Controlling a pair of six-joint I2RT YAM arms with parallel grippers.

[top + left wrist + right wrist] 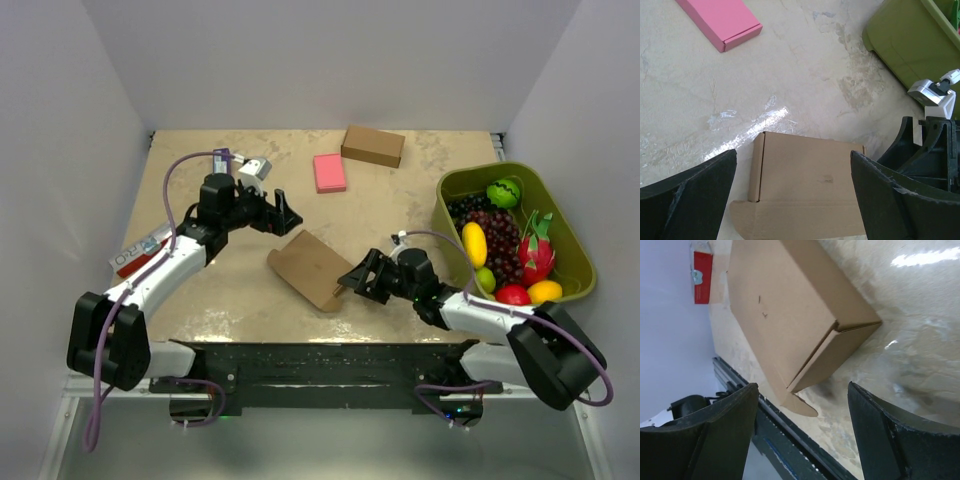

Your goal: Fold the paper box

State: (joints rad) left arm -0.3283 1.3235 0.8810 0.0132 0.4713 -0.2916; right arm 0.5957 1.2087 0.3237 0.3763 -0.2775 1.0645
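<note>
Mottled beige table [420, 190], white walls [300, 60]. Paper box [310, 268] lay between left gripper [283, 213], right gripper [352, 278], both spread. Pink block [329, 172], fruit bin [446, 216] nearby.

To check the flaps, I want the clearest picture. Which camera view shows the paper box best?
The right wrist view: the paper box is large, with its top, one end wall and a loose tab visible. The top external view shows it whole but small. The left wrist view cuts part of it off.
</note>
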